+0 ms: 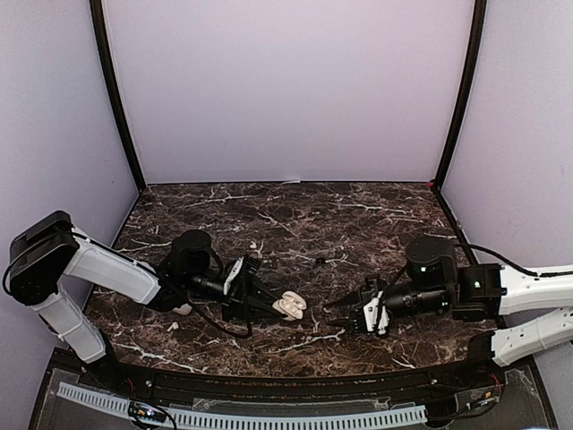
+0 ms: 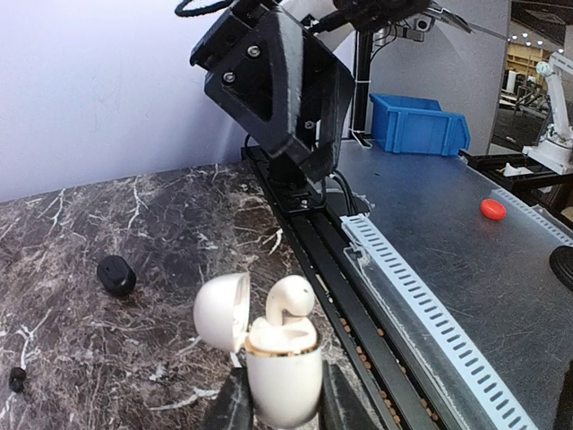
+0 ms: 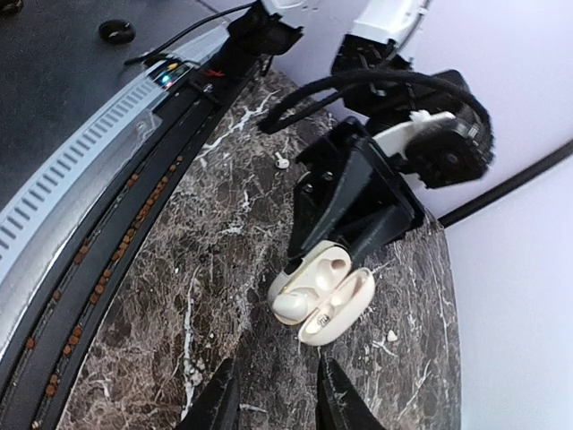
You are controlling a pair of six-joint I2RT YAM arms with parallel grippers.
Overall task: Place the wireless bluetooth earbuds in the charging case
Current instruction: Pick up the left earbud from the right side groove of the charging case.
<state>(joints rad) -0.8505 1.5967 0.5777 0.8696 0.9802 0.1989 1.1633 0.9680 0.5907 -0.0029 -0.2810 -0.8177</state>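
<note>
Left gripper (image 2: 283,400): pressed together on the lower body of the white charging case (image 2: 285,372), one finger (image 2: 235,405) on each side; it holds the case upright above the marble table (image 1: 358,224)
Charging case: open, with its round lid (image 2: 222,309) swung to the far side; in the top view it is in the near middle of the table, at the tip of the left arm
White earbud (image 2: 291,300): it sits in the mouth of the case and its rounded head stands out above the rim, so it is not fully down in its seat
Right gripper (image 3: 276,381): the jaws are spread with nothing between them; it points at the case from the right and stays apart from it, with bare marble between
Loose white earbud (image 3: 282,162): it lies on the marble to the left of the case, beyond the left gripper, close to the near edge
Black case (image 2: 116,275): a dark pebble-like shape, closed, on the table to the far side of the white case, well apart from it
Tiny black piece (image 2: 16,379): on the marble further to the far side, too small to name
Beyond the table: a blue bin (image 2: 419,125) and a small red object (image 2: 492,209) on a grey surface
</note>
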